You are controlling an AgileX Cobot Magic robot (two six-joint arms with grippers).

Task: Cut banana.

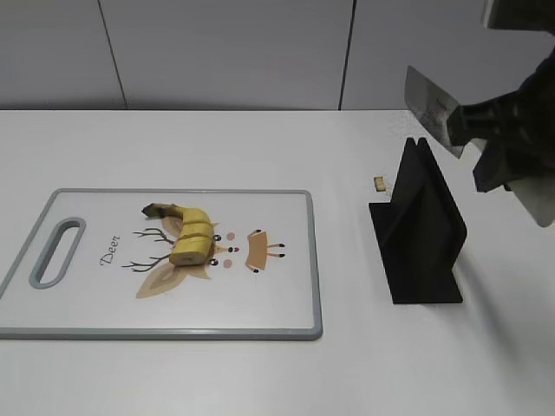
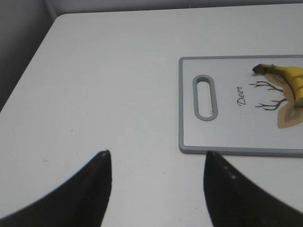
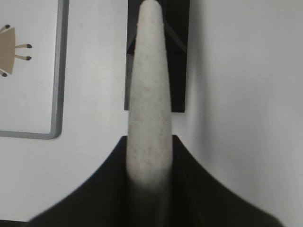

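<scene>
A yellow banana [image 1: 188, 235] with a dark stem lies on the white cutting board [image 1: 286, 286], and cut lines divide it into pieces that stay together. It also shows in the left wrist view [image 2: 289, 79]. My right gripper [image 1: 501, 147] is shut on a knife [image 1: 431, 107] and holds it in the air above the black knife stand [image 1: 422, 232]. The knife's pale speckled handle [image 3: 148, 90] runs between the jaws [image 3: 149, 144]. My left gripper [image 2: 156, 163] is open and empty over bare table, left of the board's handle end [image 2: 204, 98].
A small tan bit [image 1: 379, 182] lies on the table just left of the stand. The board has a grey rim and a deer drawing, and its corner shows in the right wrist view [image 3: 56, 94]. A wall stands behind the table.
</scene>
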